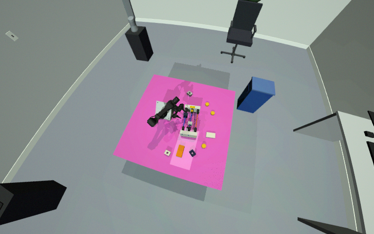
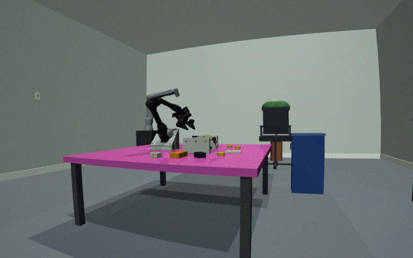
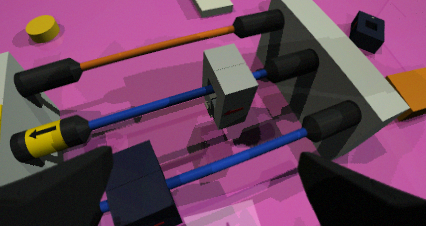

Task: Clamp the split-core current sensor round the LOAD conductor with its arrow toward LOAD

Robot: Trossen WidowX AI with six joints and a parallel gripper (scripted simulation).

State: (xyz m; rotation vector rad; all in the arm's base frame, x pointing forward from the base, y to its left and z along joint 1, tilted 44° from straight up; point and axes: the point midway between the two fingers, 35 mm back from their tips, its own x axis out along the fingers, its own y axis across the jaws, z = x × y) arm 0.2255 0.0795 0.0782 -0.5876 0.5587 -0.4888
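The pale grey split-core sensor [image 1: 189,123] [image 3: 230,78] sits around the middle conductor [image 3: 150,107], which is blue, nearer its right end in the wrist view. Its halves look together along a thin seam; I cannot tell whether it is latched. Its red arrow points left, toward the yellow band with a black arrow [image 3: 45,138] on that conductor's left end. No LOAD lettering is readable in the wrist view. My gripper [image 1: 182,113] [image 2: 190,128] [image 3: 208,159] is open and empty, above the near side of the conductors, clear of the sensor.
A dark blue block [image 3: 140,178] surrounds the near blue conductor, beside my left fingertip in view. An orange conductor [image 3: 155,48] runs along the far side. Grey end blocks [image 1: 188,134] hold the conductors. An orange block [image 1: 180,150], small square blocks and yellow discs lie around on the table.
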